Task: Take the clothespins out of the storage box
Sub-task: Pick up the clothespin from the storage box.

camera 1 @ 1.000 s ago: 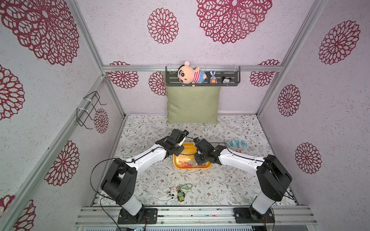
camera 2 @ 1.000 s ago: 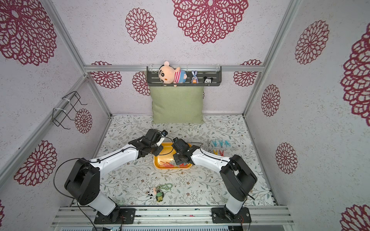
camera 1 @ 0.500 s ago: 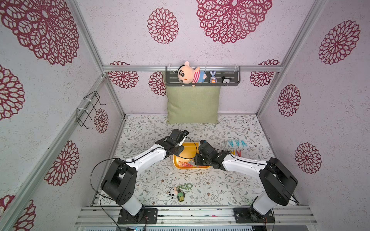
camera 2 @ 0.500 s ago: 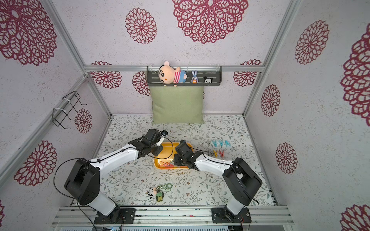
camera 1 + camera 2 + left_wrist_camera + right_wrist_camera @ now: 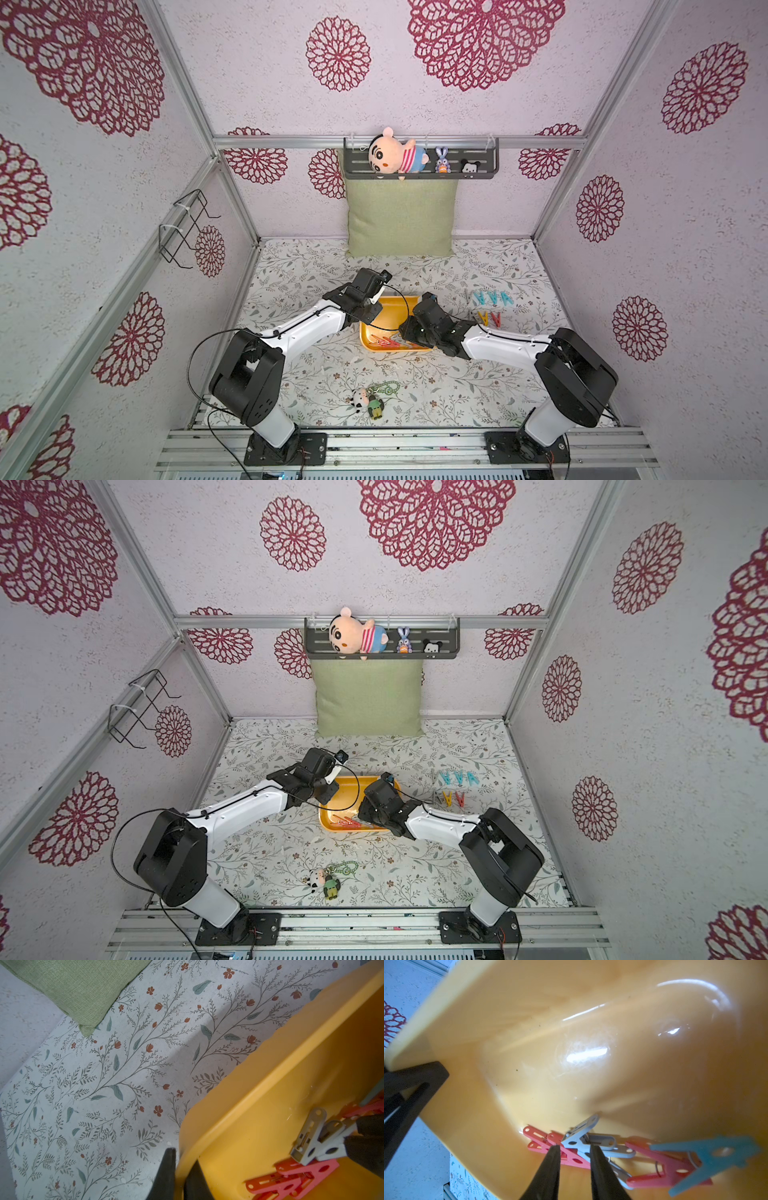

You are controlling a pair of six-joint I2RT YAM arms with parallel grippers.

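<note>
Lilac walls (image 5: 270, 104); floral tabletop (image 5: 415, 374) bears storage box (image 5: 386, 320).

I'd call this a robot test booth dressed up as a cosy room, not a real home. Bare metal framing (image 5: 399, 142) holds wallpapered panels (image 5: 266, 83) printed with big red flowers. Along the bottom edge, a left arm (image 5: 307, 328) and a right arm (image 5: 503, 347) are bolted to a metal rail (image 5: 399, 446). At centre back stand a green cushion (image 5: 401, 220) and a shelf (image 5: 486, 166) of soft toys (image 5: 392, 156), with a flowered cloth (image 5: 436, 386) below. The wire rack (image 5: 185, 226) at left is perhaps a holder.
</note>
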